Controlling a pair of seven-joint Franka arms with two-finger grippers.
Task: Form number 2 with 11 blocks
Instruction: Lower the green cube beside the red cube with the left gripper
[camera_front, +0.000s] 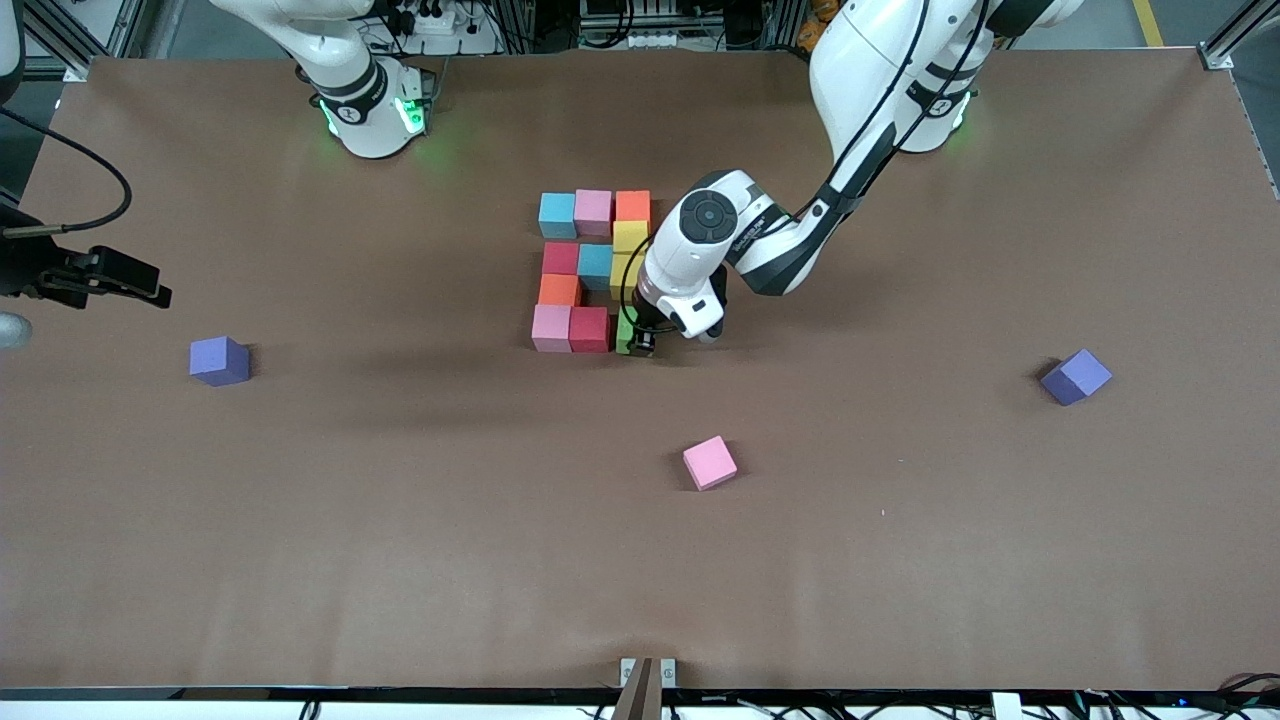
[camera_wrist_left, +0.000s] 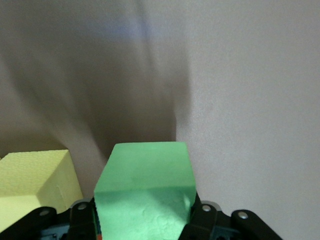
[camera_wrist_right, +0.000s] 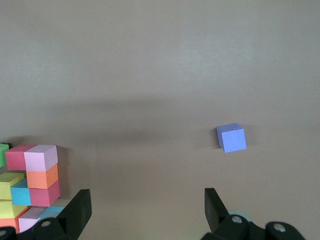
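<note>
1. Across the whole front view stretches the brown table (camera_front: 900, 560), with both arm bases along its top edge.
2. From the base toward the table's left-arm end, the left arm reaches down to the block cluster; its left gripper (camera_front: 640, 343) is clamped on the green block (camera_front: 625, 332), which sits low at the table just beside the red block (camera_front: 590, 329) in the row nearest the front camera.
3. At the table's right-arm end, the right gripper (camera_wrist_right: 147, 210) waits with its fingers spread wide and nothing between them.
4. Near the table's middle, the number 2 (camera_front: 590, 270) is laid out: blue, pink and orange blocks in the farthest row, yellow ones below the orange, then red and blue, one orange, and pink and red nearest.
5. One loose pink block (camera_front: 710, 462) lies nearer the front camera than the digit.
6. Two purple cubes (camera_front: 219, 360) rest well apart, one toward each end.
</note>
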